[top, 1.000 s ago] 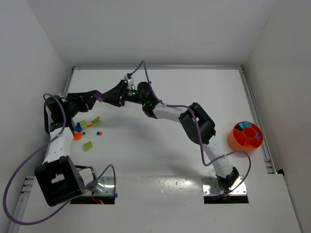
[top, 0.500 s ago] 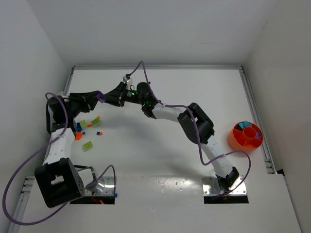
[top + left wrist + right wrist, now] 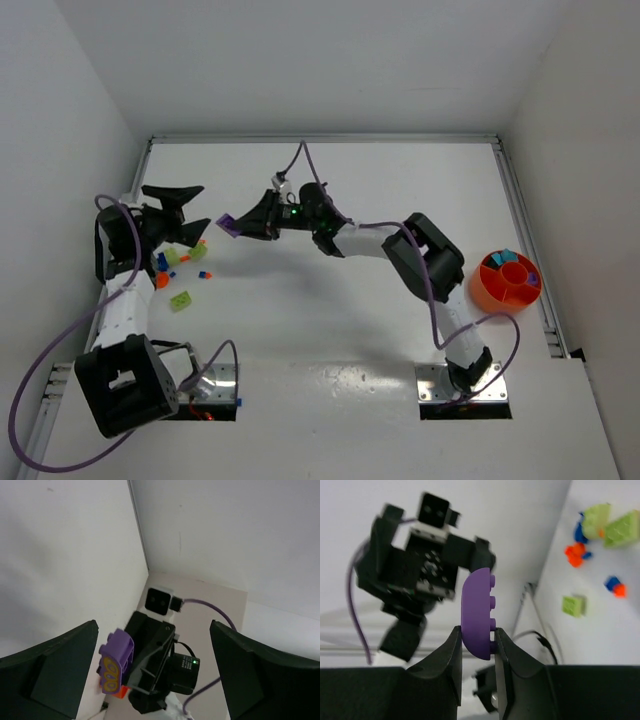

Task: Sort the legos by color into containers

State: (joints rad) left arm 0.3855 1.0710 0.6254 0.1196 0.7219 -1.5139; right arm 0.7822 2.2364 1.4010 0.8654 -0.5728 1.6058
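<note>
Fingers (image 3: 446,665) of the right gripper (image 3: 476,632) are drawn in narrow on a purple, round-backed, studded plastic brick (image 3: 477,611). They grip its lower end so the piece stands up between them in the middle of the right wrist view. From overhead that gripper (image 3: 240,225) sits in the upper left part of the frame, with the purple brick (image 3: 227,224) poking out of its tip toward the left, above the white table (image 3: 330,330). Facing it, just to the left and not touching, the left gripper (image 3: 190,210) has its jaws spread wide with nothing between them. In the left wrist view its two dark fingers (image 3: 50,672) stand at the far left and far right edges of the frame. The purple brick (image 3: 116,661) shows in the gap, low and left of centre, clamped at the nose of the other arm. Below the left gripper in the overhead view, loose plastic legos lie scattered on the table: a lime green brick (image 3: 181,299) lowest, two more lime green bricks (image 3: 172,256) side by side above it, an orange piece (image 3: 160,281), a blue piece (image 3: 160,263) and a tiny blue-and-orange bit (image 3: 203,274). A round orange plastic bowl (image 3: 482,290) with a central cup and ring compartments rests at the right edge of the table, well apart from both grippers. A cyan piece (image 3: 508,256) lies in its upper compartment.
</note>
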